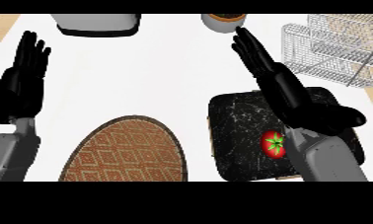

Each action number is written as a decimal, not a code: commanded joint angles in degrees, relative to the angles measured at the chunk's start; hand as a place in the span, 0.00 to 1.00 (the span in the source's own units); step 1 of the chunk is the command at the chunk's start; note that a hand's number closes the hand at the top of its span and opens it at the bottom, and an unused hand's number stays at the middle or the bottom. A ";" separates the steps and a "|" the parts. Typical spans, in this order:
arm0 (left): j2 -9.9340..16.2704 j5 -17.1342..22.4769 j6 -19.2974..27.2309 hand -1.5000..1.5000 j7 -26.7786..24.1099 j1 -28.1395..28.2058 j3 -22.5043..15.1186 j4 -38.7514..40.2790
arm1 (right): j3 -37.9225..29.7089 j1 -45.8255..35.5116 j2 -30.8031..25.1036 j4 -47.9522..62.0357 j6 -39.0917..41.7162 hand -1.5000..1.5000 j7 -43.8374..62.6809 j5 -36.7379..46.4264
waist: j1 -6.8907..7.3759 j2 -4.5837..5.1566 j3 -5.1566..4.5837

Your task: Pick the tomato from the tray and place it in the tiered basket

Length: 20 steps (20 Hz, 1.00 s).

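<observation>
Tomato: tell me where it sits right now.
In the head view the tomato lies on the black tray at lower right, near the tray's middle, beside the right forearm, below the open right hand.

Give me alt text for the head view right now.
A red tomato lies on a dark tray at lower right, with the open right hand stretched above it toward the round pot at the top. The open left hand rests at the left edge; a woven mat lies between.
</observation>
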 commanded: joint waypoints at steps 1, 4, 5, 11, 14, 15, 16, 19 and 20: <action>-3.08 -1.80 1.54 0.50 -1.80 -0.18 -1.85 0.52 | -4.40 2.37 -1.94 -2.59 -0.37 1.00 -0.90 -1.36 | -0.41 0.79 2.55; -3.23 -5.07 2.38 0.50 -2.31 3.81 -5.22 -1.72 | -17.21 10.64 -3.74 -7.36 -0.88 1.00 -6.91 -10.92 | -3.44 0.24 2.88; -2.67 -6.17 2.27 0.50 -1.25 2.98 -6.54 -2.39 | -21.61 10.50 -3.36 -6.23 -1.03 1.00 -7.44 -14.68 | -3.87 0.36 3.03; -7.54 -8.14 3.49 0.50 -1.32 4.79 -11.76 -1.54 | -25.72 21.45 5.38 0.47 5.63 0.00 -6.18 -31.59 | -3.61 0.84 3.13; -7.87 -10.77 5.04 0.50 0.50 4.65 -14.04 -3.69 | -30.30 29.76 -0.48 -0.70 21.56 0.00 -10.08 -38.04 | -2.12 0.51 2.86; -9.88 -11.25 5.50 0.50 -0.33 3.97 -15.21 -3.16 | -31.70 30.70 -3.64 -0.38 25.71 0.00 -9.46 -39.09 | -1.70 0.65 2.74; -9.64 -11.34 5.09 0.50 -0.91 3.84 -14.83 -1.57 | -34.34 33.99 -5.66 -0.79 29.88 0.00 -11.34 -40.01 | -2.08 0.67 2.71; -8.24 -12.23 5.48 0.50 2.37 5.56 -15.52 -6.66 | -38.65 41.05 -11.05 -2.83 36.08 0.00 -11.48 -38.58 | -1.04 0.45 2.65; -8.82 -12.78 6.13 0.50 2.26 4.39 -15.54 -4.51 | -39.74 40.74 -14.70 -3.73 36.21 0.00 -10.90 -34.53 | -1.70 0.50 2.61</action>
